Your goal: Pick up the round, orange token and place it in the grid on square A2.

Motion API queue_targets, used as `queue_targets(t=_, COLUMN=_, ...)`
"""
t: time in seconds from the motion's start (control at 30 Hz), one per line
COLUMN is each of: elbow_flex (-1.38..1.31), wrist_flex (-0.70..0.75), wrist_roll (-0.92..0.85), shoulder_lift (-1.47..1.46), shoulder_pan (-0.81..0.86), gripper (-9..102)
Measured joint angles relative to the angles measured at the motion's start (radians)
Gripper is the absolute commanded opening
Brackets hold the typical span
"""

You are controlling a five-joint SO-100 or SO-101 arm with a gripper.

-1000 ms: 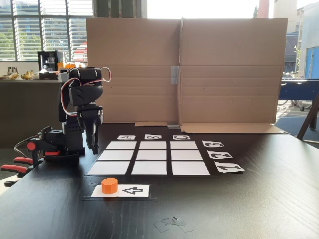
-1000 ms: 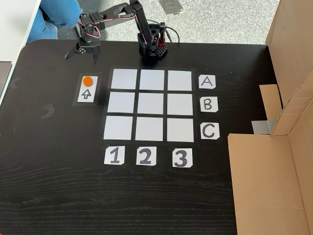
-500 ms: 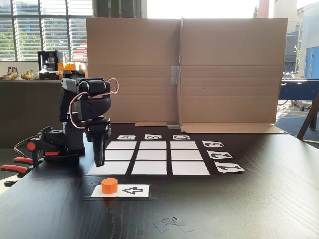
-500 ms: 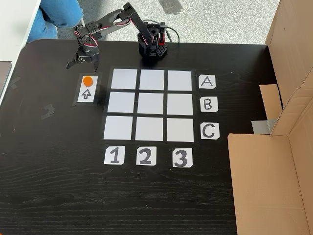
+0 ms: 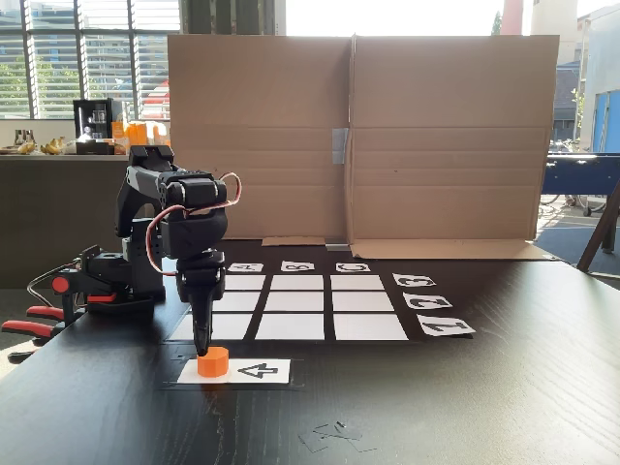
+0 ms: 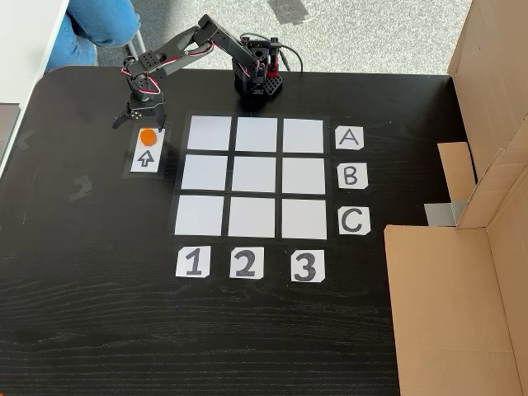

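Cardboard screens close off the far side of the black table (image 6: 99,330); windows show behind them in the front-facing fixed view. From my remote seat: the token (image 6: 147,137) sits at the upper left of the top-down fixed view, on the arrow card (image 6: 146,157), just left of the grid (image 6: 256,176). In the front-facing view the token (image 5: 212,362) lies at lower left, in front of the grid's near row.

Claw (image 6: 138,122) is poised just above the token, fingers spread apart and empty, tips straddling the token's far side in the top-down view. From the front the claw (image 5: 201,349) looks almost touching the token's top; I cannot tell if there is contact.

Step in hand, as I judge it: final descent before closing.

Risks:
- claw seems slightly off-centre toward the arm base, so one finger may land on the token and push it along the card;
- closing too high could pinch the rim and flick it out;
- square A2 (image 6: 256,135), top row, middle cell, borders identical cells, so a sloppy release could straddle a gap.
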Motion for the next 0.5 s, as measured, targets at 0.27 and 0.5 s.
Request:
queue_targets(t=0.27, elbow_flex=-0.034, wrist_flex=-0.003, wrist_roll=0.000, shoulder_lift=-0.063, shoulder_pan=-0.015, gripper=54)
queue_targets(t=0.5, elbow_flex=-0.043, wrist_flex=-0.002, wrist_roll=0.017, shoulder_lift=-0.097, shoulder_pan=-0.015, gripper=43)
